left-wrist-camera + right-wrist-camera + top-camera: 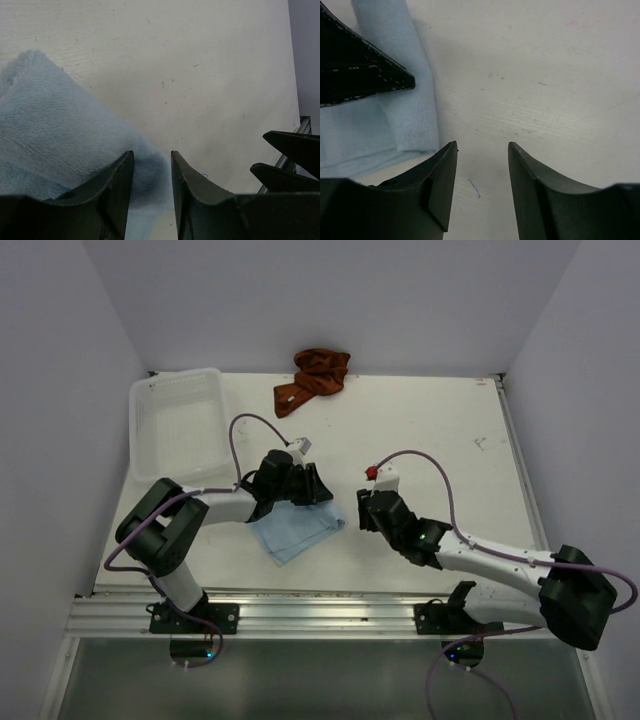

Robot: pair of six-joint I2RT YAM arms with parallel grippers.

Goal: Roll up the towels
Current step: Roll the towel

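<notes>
Left gripper (pixel 152 155): jaws narrow, pinching fold of sky-blue towel (pixel 55 135). Towel lies partly folded on table (pixel 440 430), near front edge, between arms. Right gripper (pixel 482 146): jaws apart, empty, just beside towel's edge. Rust towel (pixel 314 379) crumpled at far edge, well apart. White basket (pixel 134 425) far left.

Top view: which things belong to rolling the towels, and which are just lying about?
Job: blue towel, pinched by the left gripper; rust towel, crumpled at the far edge; right gripper, open beside the blue towel.
Lying about: white basket, far left.
</notes>
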